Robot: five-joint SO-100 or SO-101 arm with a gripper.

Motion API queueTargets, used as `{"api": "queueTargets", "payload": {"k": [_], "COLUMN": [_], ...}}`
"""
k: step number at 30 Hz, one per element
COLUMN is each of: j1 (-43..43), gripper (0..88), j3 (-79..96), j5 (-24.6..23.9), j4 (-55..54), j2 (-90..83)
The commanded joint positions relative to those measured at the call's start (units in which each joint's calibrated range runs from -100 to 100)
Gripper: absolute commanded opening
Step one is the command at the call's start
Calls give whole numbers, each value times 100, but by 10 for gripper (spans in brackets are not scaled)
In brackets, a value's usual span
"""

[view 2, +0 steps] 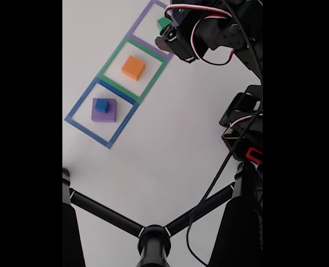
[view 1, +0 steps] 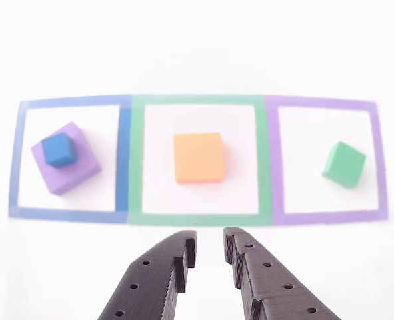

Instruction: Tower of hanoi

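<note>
The tower of hanoi lies split across three taped squares. A small blue block [view 1: 57, 149] [view 2: 101, 105] sits on top of the big purple block [view 1: 73, 170] [view 2: 109, 114] inside the blue outline. An orange block [view 1: 198, 157] [view 2: 133, 67] rests alone in the green outline. A green block [view 1: 344, 164] [view 2: 163, 23] lies in the purple outline, partly hidden by the arm in the fixed view. My gripper [view 1: 210, 243] hangs in front of the green outline, open a little, with nothing between its black fingers.
Blue [view 1: 122, 153], green [view 1: 265, 160] and purple [view 1: 379, 160] tape outlines lie in a row on the white table. In the fixed view the arm's body and cables [view 2: 220, 39] fill the upper right, and black tripod legs [view 2: 153, 239] cross the bottom.
</note>
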Motion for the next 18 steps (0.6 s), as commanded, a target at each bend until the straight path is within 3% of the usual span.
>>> {"api": "queueTargets", "payload": {"k": [1, 18], "j1": [-521, -1633], "gripper": [2, 63], "j3": [-388, 103], "j5": [59, 59], "j4": [258, -90], "j2": [-185, -168]}}
